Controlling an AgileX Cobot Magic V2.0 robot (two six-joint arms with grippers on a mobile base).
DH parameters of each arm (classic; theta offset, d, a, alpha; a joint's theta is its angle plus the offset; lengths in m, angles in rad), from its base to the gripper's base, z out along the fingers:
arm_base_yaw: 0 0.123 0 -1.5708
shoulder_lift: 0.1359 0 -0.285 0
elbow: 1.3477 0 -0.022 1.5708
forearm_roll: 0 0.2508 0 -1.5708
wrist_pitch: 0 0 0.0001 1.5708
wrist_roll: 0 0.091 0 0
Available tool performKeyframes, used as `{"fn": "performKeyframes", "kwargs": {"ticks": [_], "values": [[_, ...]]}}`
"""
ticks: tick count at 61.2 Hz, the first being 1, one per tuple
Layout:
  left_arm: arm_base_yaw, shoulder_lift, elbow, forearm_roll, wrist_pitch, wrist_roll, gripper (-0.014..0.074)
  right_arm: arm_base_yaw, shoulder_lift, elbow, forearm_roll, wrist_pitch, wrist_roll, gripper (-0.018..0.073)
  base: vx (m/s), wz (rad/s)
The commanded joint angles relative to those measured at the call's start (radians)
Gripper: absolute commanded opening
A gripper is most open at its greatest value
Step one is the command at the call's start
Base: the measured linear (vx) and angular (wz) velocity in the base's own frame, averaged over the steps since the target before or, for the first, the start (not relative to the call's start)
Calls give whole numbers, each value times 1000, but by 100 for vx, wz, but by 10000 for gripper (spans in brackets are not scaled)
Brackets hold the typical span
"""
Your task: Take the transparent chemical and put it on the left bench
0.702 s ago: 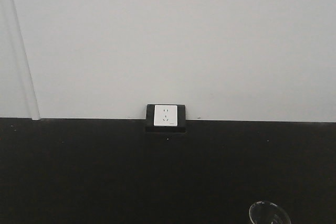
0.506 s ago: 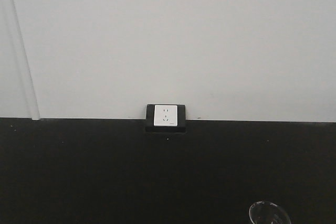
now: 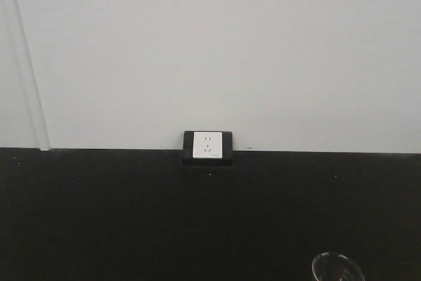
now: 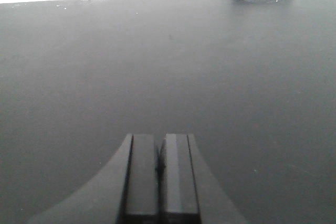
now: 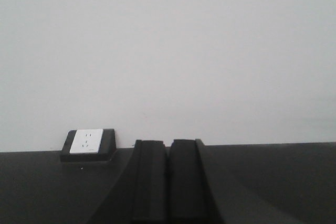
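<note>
Readable text: none
Wall socket (image 3: pixel 207 145): centre of the frame — faint mark at its lower right, too small to read

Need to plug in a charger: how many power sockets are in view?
1. The white power socket sits in a black housing where bench meets wall, mid-frame in the front view. More may lie off-camera.

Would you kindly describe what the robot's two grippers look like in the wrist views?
The left gripper has two flat, rectangular black pads backed by dark grey fingers that flare outward in curves toward the base. The right gripper has the same shape and looks matte black throughout. No cables or markings show.
</note>
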Motion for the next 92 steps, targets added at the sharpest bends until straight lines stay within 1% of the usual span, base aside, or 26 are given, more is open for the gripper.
{"fn": "performKeyframes", "kwargs": {"ticks": [1,9,20,29,36,40,44,45,49,54,58,60,64,69,77,80,83,88,92], "values": [[-2,-19,16,-1,-78,-8,-3,-5,156,-104,-6,-154,-18,-8,0,0],[-2,-19,16,-1,-78,-8,-3,-5,312,-155,0,-231,-11,-8,0,0],[-2,-19,16,-1,-78,-8,-3,-5,469,-158,0,-358,-9,2,0,0],[-2,-19,16,-1,-78,-8,-3,-5,544,-158,-11,-387,-9,62,0,0],[-2,-19,16,-1,-78,-8,-3,-5,576,-158,-64,-407,-8,163,0,0],[-2,-19,16,-1,-78,-8,-3,-5,592,-158,-107,-413,-7,265,0,0],[-2,-19,16,-1,-78,-8,-3,-5,602,-158,-130,-414,-7,365,0,0],[-2,-19,16,-1,-78,-8,-3,-5,604,-158,-134,-414,-7,403,0,0],[-2,-19,16,-1,-78,-8,-3,-5,616,-158,-138,-415,-8,508,0,0],[-2,-19,16,-1,-78,-8,-3,-5,622,-158,-136,-414,-8,605,0,0],[-2,-19,16,-1,-78,-8,-3,-5,622,-156,-132,-412,2,652,0,0],[-2,-19,16,-1,-78,-8,-3,-5,622,-156,-132,-415,27,671,0,0],[-2,-19,16,-1,-78,-8,-3,-5,629,-154,-135,-455,74,681,0,0],[-2,-19,16,-1,-78,-8,-3,-5,658,-153,-160,-562,133,675,0,0],[-2,-19,16,-1,-78,-8,-3,-5,769,-153,-316,-756,253,639,0,0],[-2,-19,16,-1,-78,-8,-3,-5,823,-153,-373,-802,293,619,0,0],[-2,-19,16,-1,-78,-8,-3,-5,875,-153,-408,-839,342,596,0,0],[-2,-19,16,-1,-78,-8,-3,-5,939,-151,-430,-865,385,559,0,0],[-2,-19,16,-1,-78,-8,-3,-5,989,-128,-428,-906,387,531,0,0]]}}
